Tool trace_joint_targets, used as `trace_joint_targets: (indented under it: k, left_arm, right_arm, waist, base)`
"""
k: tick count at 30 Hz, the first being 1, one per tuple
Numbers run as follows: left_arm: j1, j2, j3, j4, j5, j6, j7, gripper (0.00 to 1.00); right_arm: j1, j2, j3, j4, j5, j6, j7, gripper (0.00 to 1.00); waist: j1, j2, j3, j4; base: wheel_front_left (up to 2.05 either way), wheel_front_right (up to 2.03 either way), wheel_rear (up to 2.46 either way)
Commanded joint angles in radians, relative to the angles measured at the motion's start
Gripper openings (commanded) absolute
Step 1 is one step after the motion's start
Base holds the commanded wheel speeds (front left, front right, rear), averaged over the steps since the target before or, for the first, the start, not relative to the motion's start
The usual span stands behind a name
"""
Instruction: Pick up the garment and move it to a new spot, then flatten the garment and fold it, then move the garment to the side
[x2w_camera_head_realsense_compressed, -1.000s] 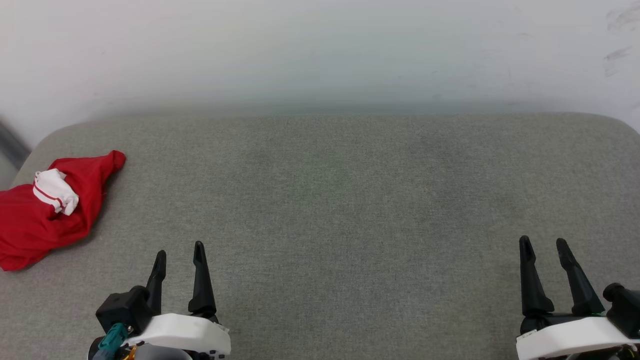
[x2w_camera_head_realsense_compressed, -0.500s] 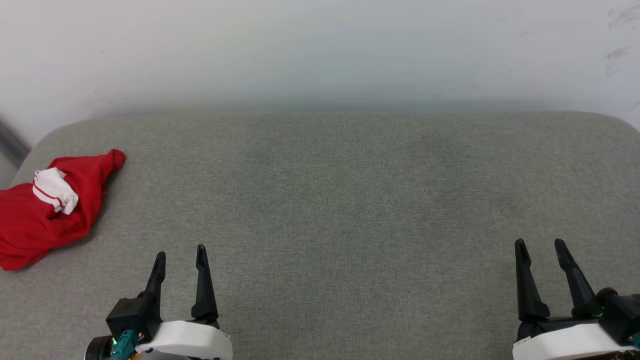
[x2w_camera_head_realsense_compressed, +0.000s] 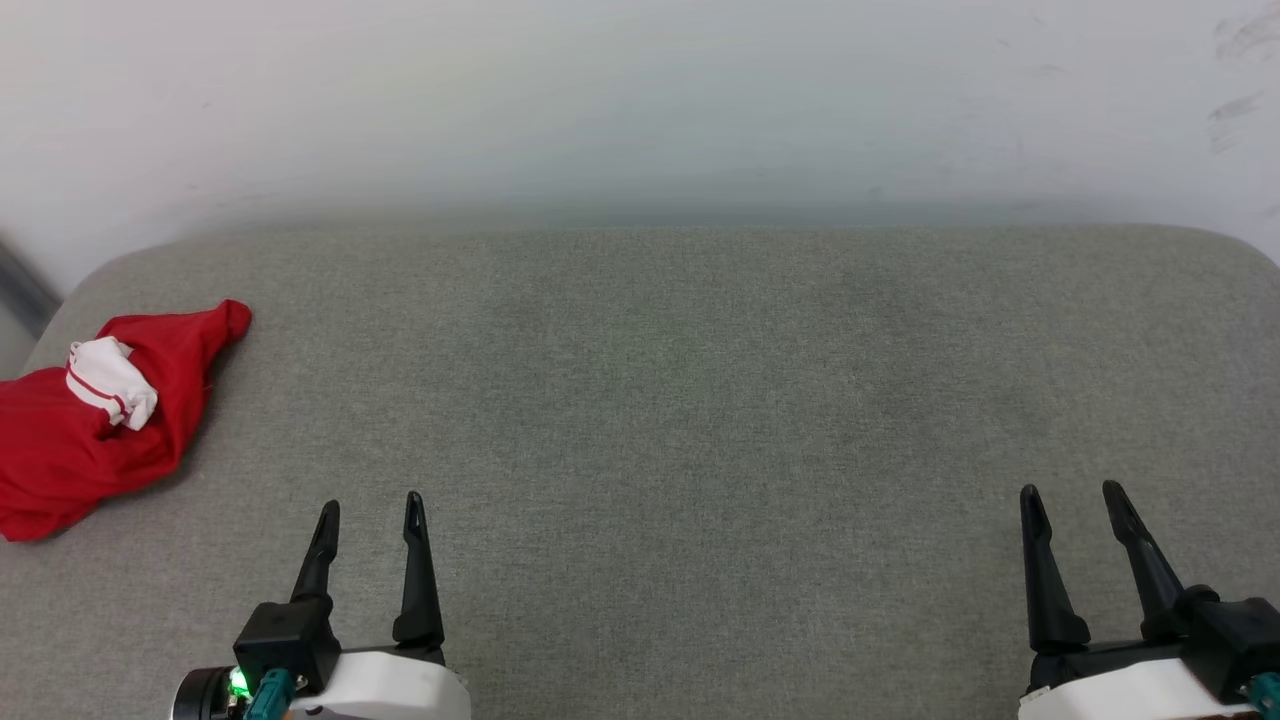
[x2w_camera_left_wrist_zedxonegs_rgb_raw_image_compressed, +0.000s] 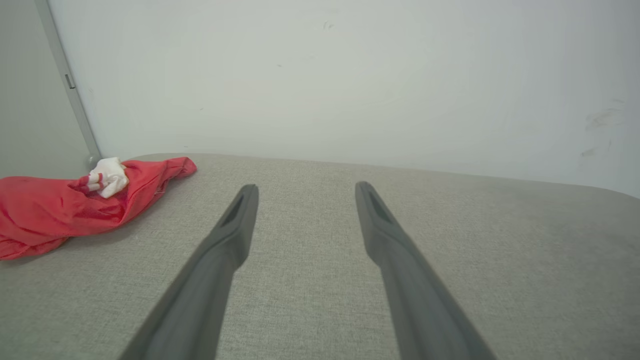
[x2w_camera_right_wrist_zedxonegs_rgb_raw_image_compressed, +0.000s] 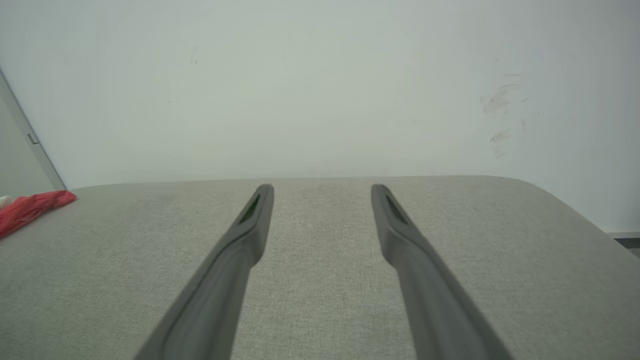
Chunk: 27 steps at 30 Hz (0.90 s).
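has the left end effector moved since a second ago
Yes. In the head view the left end effector has drawn back toward the bottom edge and a little right, away from the garment, which lies unmoved.

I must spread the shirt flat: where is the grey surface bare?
Bare: the grey surface between the garment, the wall, the right edge and the left gripper and right gripper. Crowded: only the left edge, under the crumpled garment.
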Motion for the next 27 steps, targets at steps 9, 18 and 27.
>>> trace_joint_targets:
  k: [9,18,27]
  left_arm:
    - [0.015,-0.001,-0.008,0.007,0.053,0.006,-0.023,1.00]
    - [0.012,-0.001,-0.007,0.018,0.034,0.008,-0.022,1.00]
    - [0.005,-0.001,-0.004,0.024,0.031,0.010,-0.022,1.00]
  right_arm:
    - [0.021,0.000,0.002,-0.003,-0.055,0.000,-0.020,1.00]
    - [0.023,0.000,-0.001,0.008,-0.036,0.000,-0.020,1.00]
    - [0.025,0.000,-0.002,0.005,-0.028,0.000,-0.020,1.00]
  waist:
    - [0.0000,-0.0001,0.001,-0.001]
    - [0.0000,-0.0001,0.002,-0.001]
    - [0.0000,-0.0001,0.002,0.014]
  base:
    - [0.00,0.00,0.00]
    - [0.00,0.00,0.00]
    - [0.00,0.00,0.00]
